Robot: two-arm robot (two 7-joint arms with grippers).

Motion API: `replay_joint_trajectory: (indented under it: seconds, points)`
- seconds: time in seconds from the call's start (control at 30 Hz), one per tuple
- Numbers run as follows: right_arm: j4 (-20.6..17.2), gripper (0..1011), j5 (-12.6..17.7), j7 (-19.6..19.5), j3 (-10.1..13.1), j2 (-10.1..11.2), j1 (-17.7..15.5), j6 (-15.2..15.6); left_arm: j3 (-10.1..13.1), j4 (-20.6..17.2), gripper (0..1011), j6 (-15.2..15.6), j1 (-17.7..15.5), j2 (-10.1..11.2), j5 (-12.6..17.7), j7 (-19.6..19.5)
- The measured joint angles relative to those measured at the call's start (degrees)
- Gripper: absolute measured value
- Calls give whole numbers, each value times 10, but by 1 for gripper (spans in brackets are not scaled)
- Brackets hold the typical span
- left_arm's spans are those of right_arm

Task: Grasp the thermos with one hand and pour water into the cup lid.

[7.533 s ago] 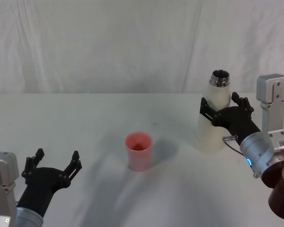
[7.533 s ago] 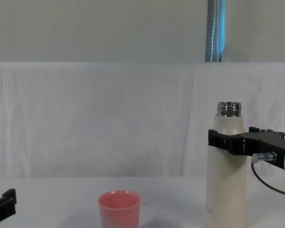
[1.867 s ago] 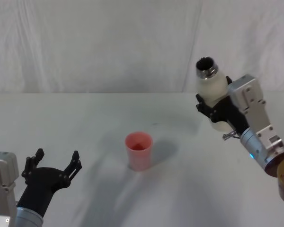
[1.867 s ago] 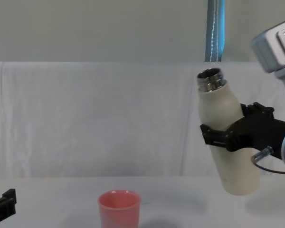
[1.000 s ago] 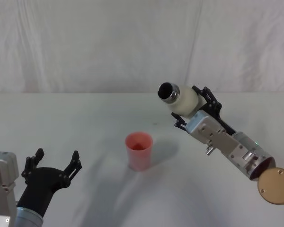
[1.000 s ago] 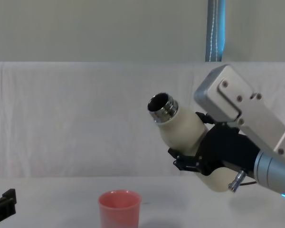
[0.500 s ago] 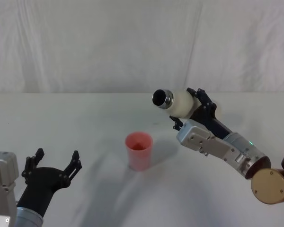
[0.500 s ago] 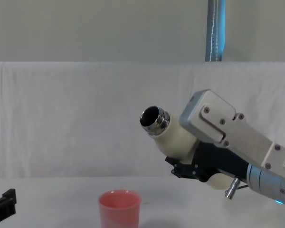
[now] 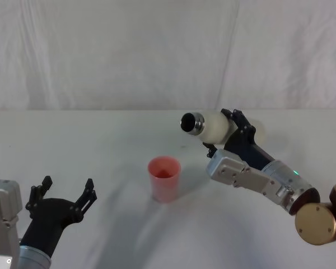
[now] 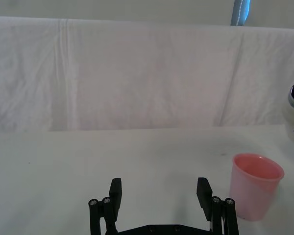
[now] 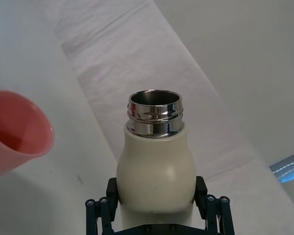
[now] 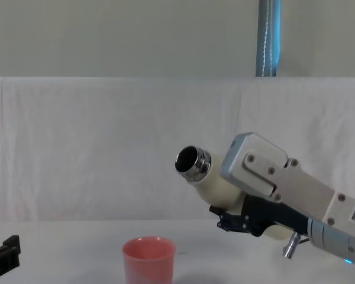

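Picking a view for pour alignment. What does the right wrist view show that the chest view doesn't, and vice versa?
Right wrist view alone: down into the cup lid, plus the right gripper with a finger on each side of the thermos.

Chest view alone: the thermos's steel neck held above the cup lid's rim and off to its right side, and a bit of the left gripper at the lower left edge.

Both: thermos tilted, cup lid upright, no water stream visible.
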Motion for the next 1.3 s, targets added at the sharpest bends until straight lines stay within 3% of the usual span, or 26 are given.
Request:
replay_joint_trajectory:
  seconds: [0.43,0.73,1.3]
  points:
    - [11,951,-51,-25,-26,13,10,-11,0,0,1001,0,0,0,0,0]
    - [14,951,-79,-36,-40,18,15,-2,0,0,1001,0,0,0,0,0]
    - [43,951,-101,-47,-60,8,32,4,0,0,1001,0,0,0,0,0]
